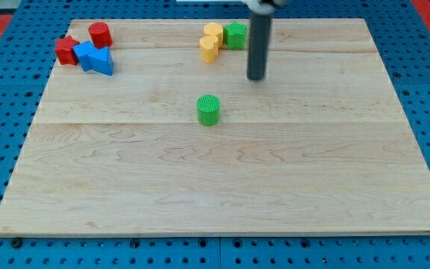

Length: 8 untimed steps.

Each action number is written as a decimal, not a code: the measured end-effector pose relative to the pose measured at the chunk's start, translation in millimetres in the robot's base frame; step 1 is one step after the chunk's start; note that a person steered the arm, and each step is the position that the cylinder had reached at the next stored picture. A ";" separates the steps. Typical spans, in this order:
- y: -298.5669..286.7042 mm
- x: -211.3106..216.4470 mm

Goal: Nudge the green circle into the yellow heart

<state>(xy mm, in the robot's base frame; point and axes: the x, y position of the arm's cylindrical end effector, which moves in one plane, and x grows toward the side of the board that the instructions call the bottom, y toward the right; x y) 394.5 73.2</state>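
The green circle point(208, 109) stands alone near the middle of the wooden board point(222, 187). The yellow heart point(209, 48) lies near the view's top, up from the circle, touching a second yellow block point(213, 33) and close to a green block point(235, 35). My tip point(255, 77) is the lower end of the dark rod, to the right of and above the green circle, a clear gap away from it, and below and right of the yellow blocks. It touches no block.
At the view's top left sits a cluster: a red cylinder point(99, 34), a red block point(67, 50), a blue block point(86, 55) and a blue triangular block point(104, 63). Blue pegboard surrounds the board.
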 end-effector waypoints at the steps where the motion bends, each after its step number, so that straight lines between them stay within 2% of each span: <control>1: -33.6 75.9; 2: -68.8 43.9; 3: -68.1 -21.1; 4: -48.0 25.0; 5: -104.8 44.0; 7: -79.6 -76.3; 8: -66.8 -53.1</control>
<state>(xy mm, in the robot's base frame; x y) 341.4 6.4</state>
